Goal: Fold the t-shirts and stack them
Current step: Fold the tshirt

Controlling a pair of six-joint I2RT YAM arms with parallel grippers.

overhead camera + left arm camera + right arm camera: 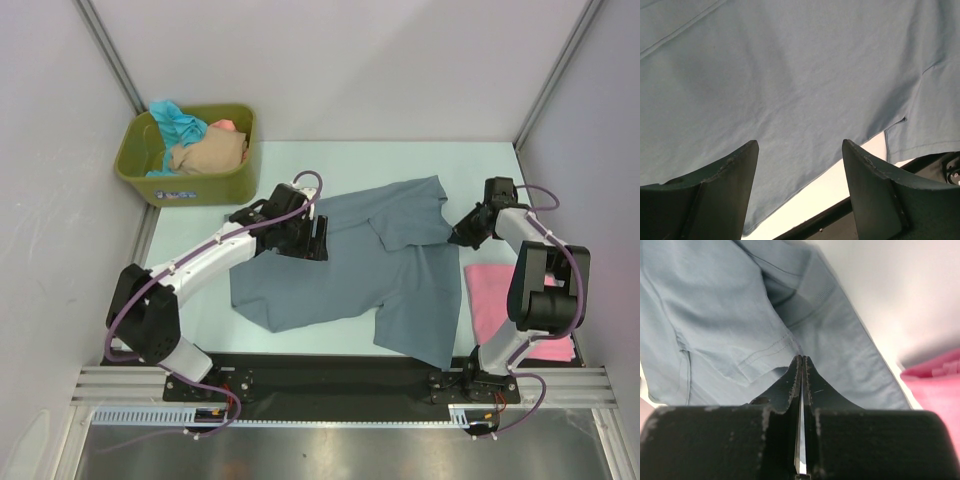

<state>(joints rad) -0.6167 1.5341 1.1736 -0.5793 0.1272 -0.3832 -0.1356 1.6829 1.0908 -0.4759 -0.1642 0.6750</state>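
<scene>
Grey-blue t-shirt (pixel 340 285) — right gripper (pixel 801 359) pinching edge, left gripper (pixel 799 145) spread.

Olive-green tub (pixel 190 187) near table (pixel 350 160) far-left corner; metal rail (pixel 580 382) along near edge.

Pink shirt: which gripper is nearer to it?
Right. The right gripper sits just beyond the pink shirt, at a sleeve of the grey shirt; the left gripper is over its other side, well away.

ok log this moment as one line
stage: fold grey-blue t-shirt | left gripper: open above it | right gripper: shut on its edge | pink t-shirt: beside it, right
</scene>
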